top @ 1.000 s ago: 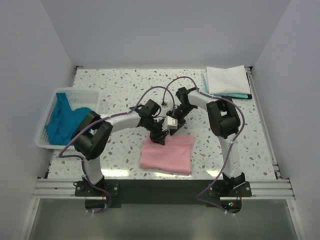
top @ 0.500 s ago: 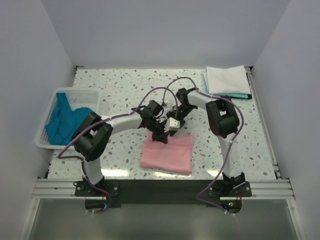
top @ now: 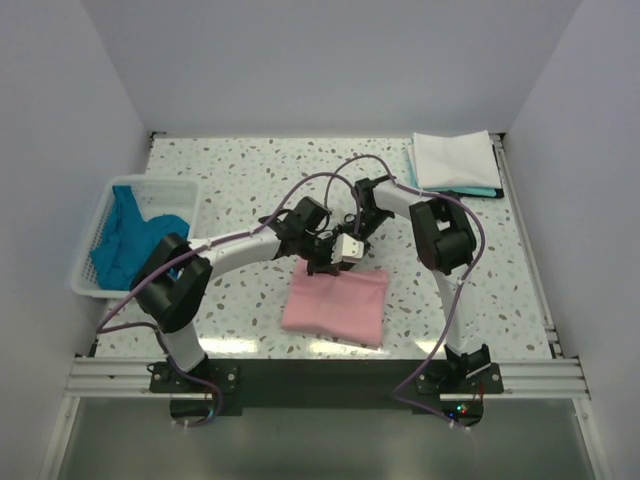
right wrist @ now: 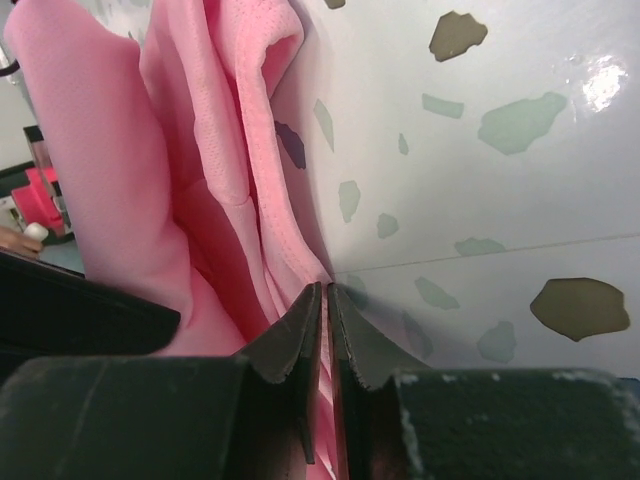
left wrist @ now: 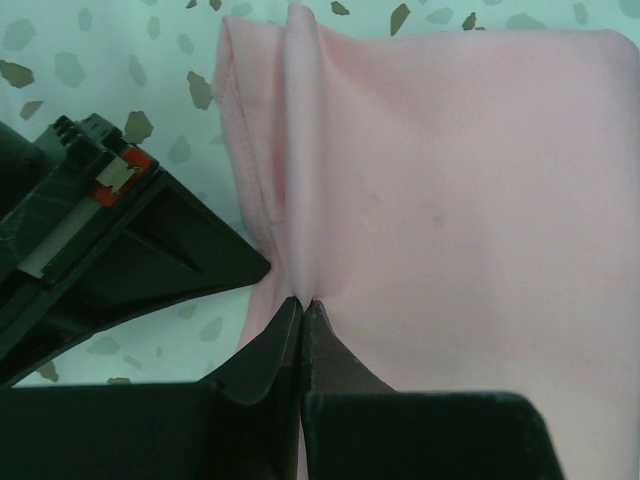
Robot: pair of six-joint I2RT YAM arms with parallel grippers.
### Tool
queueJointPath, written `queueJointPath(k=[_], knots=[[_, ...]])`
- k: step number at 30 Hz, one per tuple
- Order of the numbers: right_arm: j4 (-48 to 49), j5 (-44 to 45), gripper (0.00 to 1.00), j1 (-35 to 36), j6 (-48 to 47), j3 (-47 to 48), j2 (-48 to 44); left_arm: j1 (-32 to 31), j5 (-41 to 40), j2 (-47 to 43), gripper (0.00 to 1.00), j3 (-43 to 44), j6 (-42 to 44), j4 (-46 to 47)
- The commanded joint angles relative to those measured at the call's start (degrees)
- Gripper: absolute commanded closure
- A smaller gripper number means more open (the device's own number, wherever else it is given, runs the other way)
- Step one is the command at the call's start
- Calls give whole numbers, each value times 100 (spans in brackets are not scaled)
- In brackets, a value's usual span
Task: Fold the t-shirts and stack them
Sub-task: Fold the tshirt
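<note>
Two robot arms meet over a folded pink t-shirt (top: pixel 335 305) lying near the front middle of the speckled worktop (top: pixel 240 165). The left pincer (left wrist: pixel 300 300) is closed on a raised ridge of pink cloth at the shirt's far edge, its fingers pressed together with the fabric pinched between them. The right pincer (right wrist: pixel 325 288), just beside it at the same edge, is likewise clamped on bunched pink folds, its tips close to the worktop. In the far right corner, a folded white t-shirt (top: pixel 455 158) rests on a folded teal t-shirt (top: pixel 478 192), of which only an edge shows. At the left edge of the worktop, a white basket (top: pixel 150 187) holds crumpled teal-blue t-shirts (top: pixel 125 240).
</note>
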Motion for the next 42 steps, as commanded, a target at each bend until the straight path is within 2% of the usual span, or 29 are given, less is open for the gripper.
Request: queueJointPath(k=[1, 9, 14, 19, 22, 42], knots=[[81, 505, 89, 30, -419, 43, 269, -1, -261, -365, 100, -52, 305, 611], [-7, 462, 89, 30, -480, 166, 375, 7, -472, -418, 100, -254, 455, 1094], [-25, 435, 89, 30, -481, 201, 419, 7, -630, -629, 100, -790, 543, 1876], [-86, 453, 89, 21, -481, 271, 419, 16, -858, -594, 100, -940, 561, 2087], [-104, 462, 89, 21, -481, 298, 427, 16, -929, -742, 100, -1186, 613, 2553], [-271, 444, 89, 29, -569, 491, 568, 7, -577, -726, 100, -1520, 930, 3389]])
